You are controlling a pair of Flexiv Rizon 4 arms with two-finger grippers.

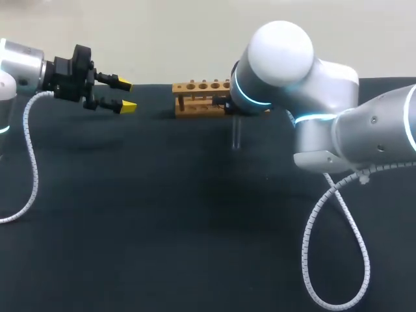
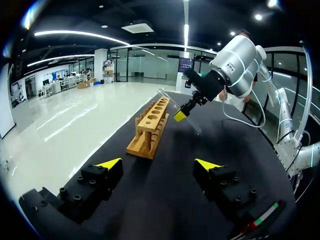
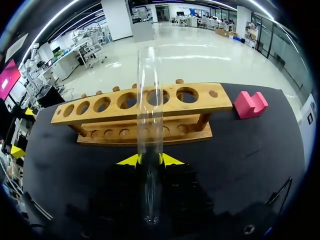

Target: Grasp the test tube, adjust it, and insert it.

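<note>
The clear glass test tube (image 3: 150,125) runs between the yellow tips of my right gripper (image 3: 150,160), which is shut on its lower part. Its open end slants up toward the wooden rack (image 3: 145,107), a short way ahead. In the head view the tube (image 1: 236,134) shows in front of the rack (image 1: 198,97), and my right arm's wrist hides the gripper itself. My left gripper (image 1: 127,95) is open and holds nothing, left of the rack. The left wrist view has my right gripper (image 2: 181,115) beside the rack (image 2: 152,127).
A pink block (image 3: 250,104) lies on the black table (image 1: 162,214) next to the rack's end. My right arm's white coiled cable (image 1: 338,227) loops over the table's front right. Another cable (image 1: 26,162) hangs at the left edge.
</note>
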